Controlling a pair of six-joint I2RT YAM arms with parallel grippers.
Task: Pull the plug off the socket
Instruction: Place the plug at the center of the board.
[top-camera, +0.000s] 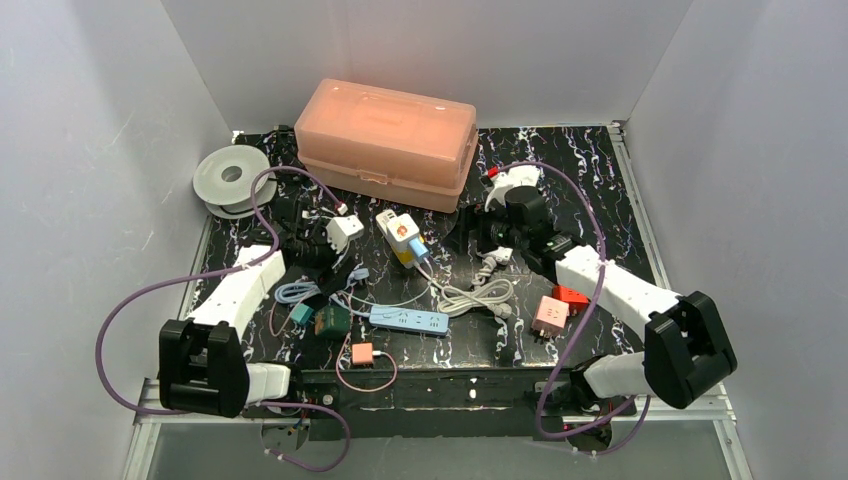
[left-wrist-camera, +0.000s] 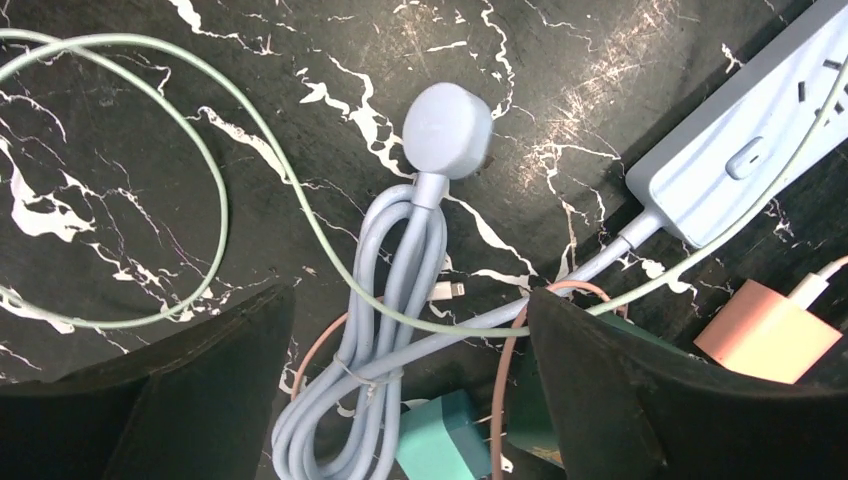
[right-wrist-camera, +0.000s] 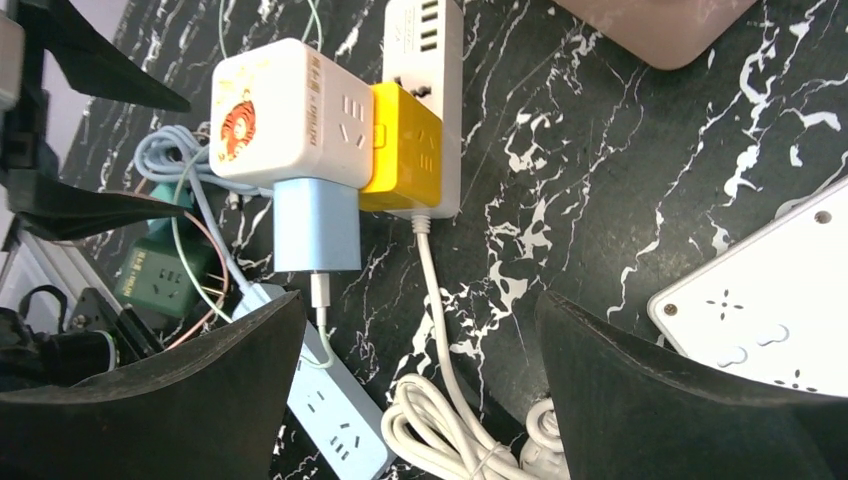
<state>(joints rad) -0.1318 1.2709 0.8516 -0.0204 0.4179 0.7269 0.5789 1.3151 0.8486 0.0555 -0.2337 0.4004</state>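
Observation:
A light blue charger plug (right-wrist-camera: 316, 225) is plugged into a white cube socket (right-wrist-camera: 290, 110). The cube sits in a yellow cube adapter (right-wrist-camera: 405, 160) on a white power strip (right-wrist-camera: 425, 60). In the top view this stack (top-camera: 402, 237) lies mid-table. My right gripper (right-wrist-camera: 420, 305) is open and empty, hovering just right of the stack, with the plug ahead of its left finger. It also shows in the top view (top-camera: 490, 238). My left gripper (left-wrist-camera: 410, 300) is open and empty over a coiled blue cable with a round plug (left-wrist-camera: 447, 130), left of the stack (top-camera: 312, 262).
A pink toolbox (top-camera: 385, 140) and a spool (top-camera: 232, 178) stand at the back. A blue power strip (top-camera: 410, 320), a green adapter (top-camera: 331, 320), pink adapters (top-camera: 551, 315), a white cable coil (right-wrist-camera: 450, 420) and loose thin cables lie around the stack.

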